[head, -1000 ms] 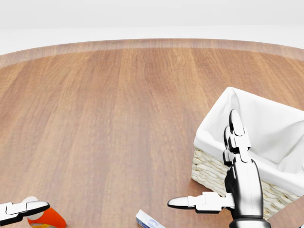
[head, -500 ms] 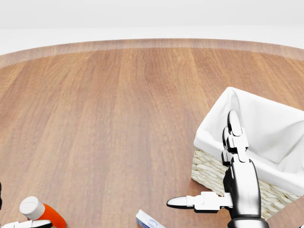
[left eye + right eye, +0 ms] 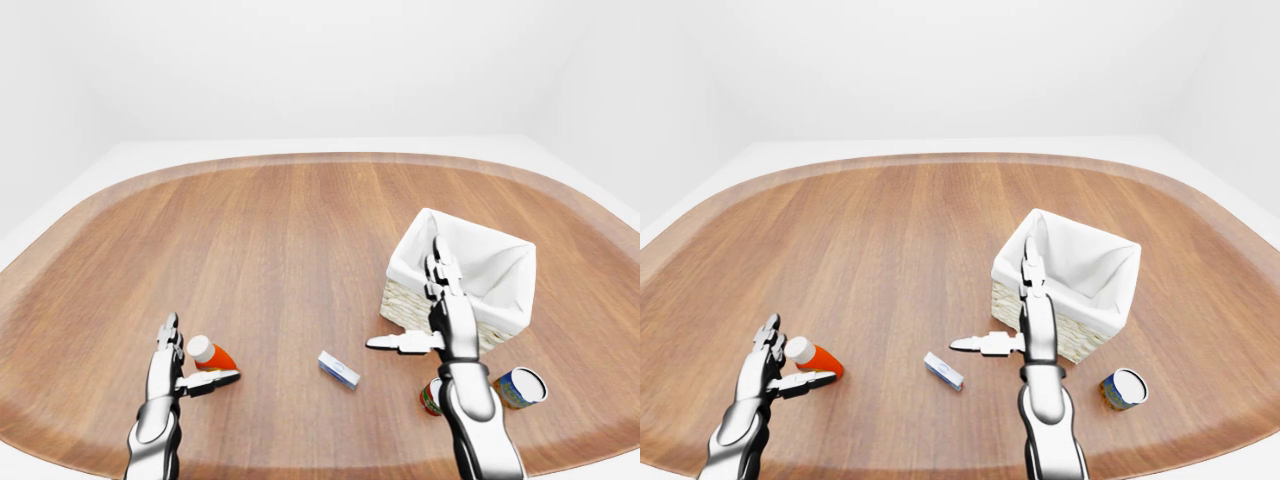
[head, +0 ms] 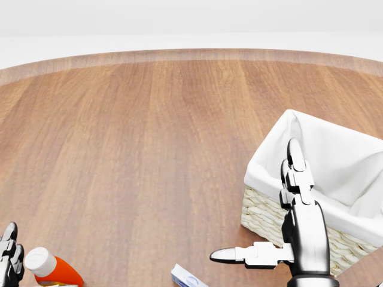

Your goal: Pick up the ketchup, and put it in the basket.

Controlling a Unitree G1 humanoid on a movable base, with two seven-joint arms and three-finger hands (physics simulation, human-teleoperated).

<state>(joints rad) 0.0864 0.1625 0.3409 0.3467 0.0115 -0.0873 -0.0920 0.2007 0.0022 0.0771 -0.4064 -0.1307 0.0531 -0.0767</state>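
Observation:
The ketchup [image 3: 214, 357], a red-orange bottle with a white cap, lies on the wooden table at the lower left of the left-eye view. My left hand [image 3: 203, 349] is open around it: its fingers [image 3: 170, 335] stand up just left of the cap, and the thumb reaches across below the bottle. The basket [image 4: 263, 218], wicker with a white cloth liner, stands at the right. My right hand [image 3: 403, 295] is held upright and open against the basket's near-left side, thumb pointing left, holding nothing.
A small white and blue box [image 3: 339, 369] lies between the two hands. A blue-labelled can [image 3: 520, 386] lies on its side below the basket. A red can [image 3: 430, 397] is partly hidden behind my right forearm. The table's curved rim [image 3: 300, 158] runs along the top.
In the head view the left thumb has come off the bottle's cap and dropped from sight. The left fingertips now rise at the bottom left corner. Bottle and right hand stay put.

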